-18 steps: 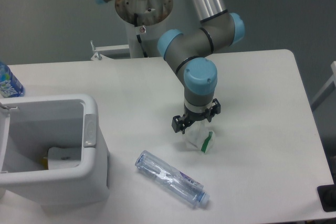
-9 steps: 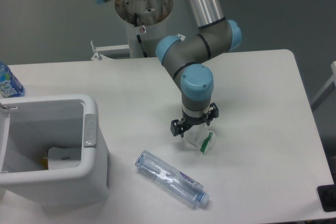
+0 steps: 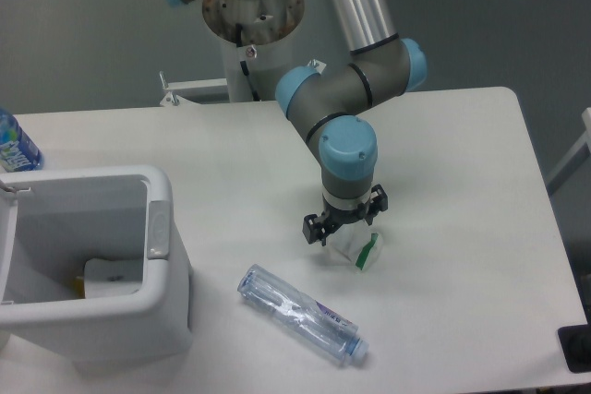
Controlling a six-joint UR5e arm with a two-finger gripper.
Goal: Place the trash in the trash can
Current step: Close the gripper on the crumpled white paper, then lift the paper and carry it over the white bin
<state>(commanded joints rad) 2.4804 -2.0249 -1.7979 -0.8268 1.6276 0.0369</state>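
The gripper (image 3: pixel 343 229) hangs straight down from the arm's blue-capped wrist, low over the table (image 3: pixel 462 163) near its middle; its 2 fingers straddle the top of the crumpled white wrapper (image 3: pixel 355 248), whose green edge shows on the right side; the fingers stand open around the wrapper, not closed on it; the wrapper appears to sit on the table surface, a faint shadow under it

The clear plastic bottle (image 3: pixel 300 315) lies on its side in front of the wrapper, near it but apart, slanted with its cap end toward the lower right and its pale label around the middle; it touches neither the gripper nor the bin

The trash can (image 3: pixel 162 297) stands at the left front of the table, well apart from both pieces of trash; its thick white rim and the oblong handle recess on the right wall face the camera; inside, at the bottom, a pale item with a bit of yellow beside it is visible; behind the bin, at the far left edge, part of a blue-labelled bottle (image 3: pixel 14 145) stands upright
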